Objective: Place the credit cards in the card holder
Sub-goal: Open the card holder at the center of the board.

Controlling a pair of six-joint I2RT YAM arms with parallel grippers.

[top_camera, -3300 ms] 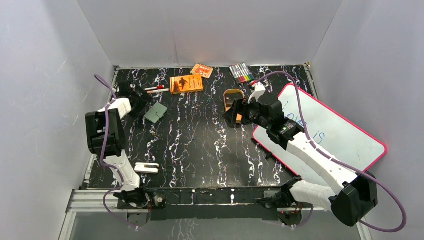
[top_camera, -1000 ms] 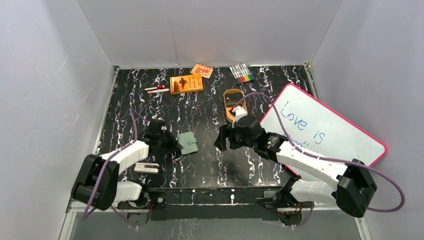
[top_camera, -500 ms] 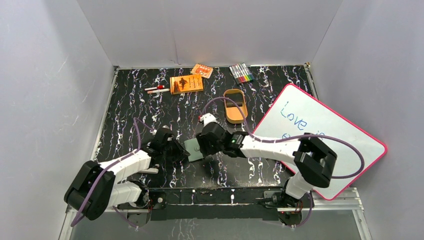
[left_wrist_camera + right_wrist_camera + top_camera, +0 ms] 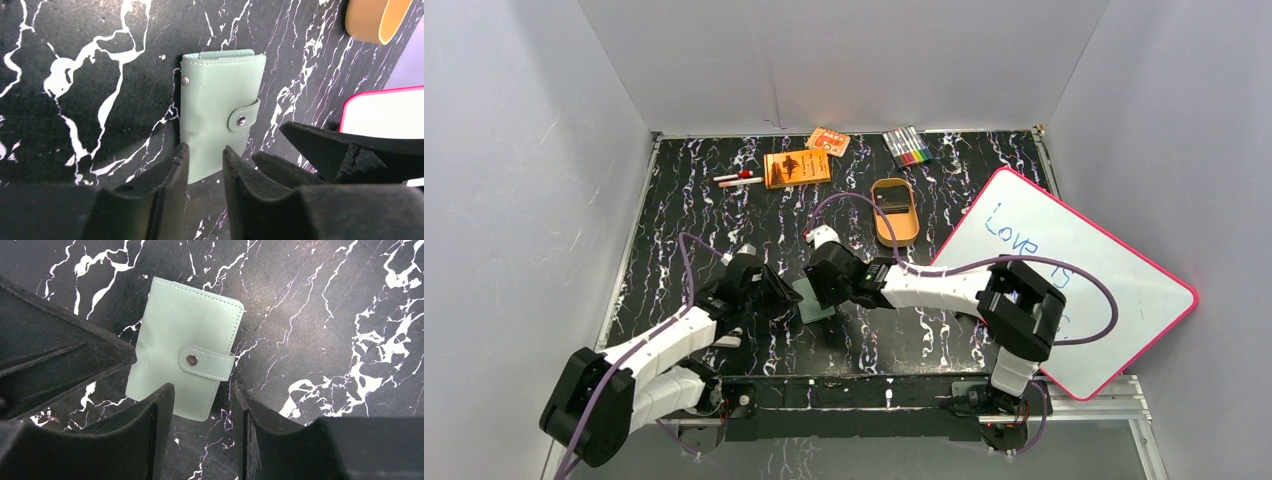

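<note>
Card holder: we see the card holder (image 4: 814,299) lying flat on the black table (image 4: 754,215), snapped shut, with its tab (image 4: 206,363) buttoned.
Where it is: it sits between our two grippers, near the front edge of the table.
Left gripper: our left gripper (image 4: 205,159) is just beside the card holder, at its edge. The fingers (image 4: 170,172) stand a little apart, and we hold nothing with them.
Right gripper: our right gripper (image 4: 202,396) hangs over the card holder, by the side with the tab. The gap between its fingers (image 4: 161,405) is about half open, and nothing is held in it.
Cards: we cannot see the credit cards for sure. There is something dark inside the gold tin (image 4: 893,211), which is behind the card holder, but we cannot tell what it is.
Other things: the whiteboard (image 4: 1074,275) lies to the right of the card holder, and the orange booklet (image 4: 796,167) is far behind it.
Step now: we think we are getting ready to open the card holder.
Next move: one gripper needs to pin the card holder down while the other pulls the tab to pop the snap.
</note>
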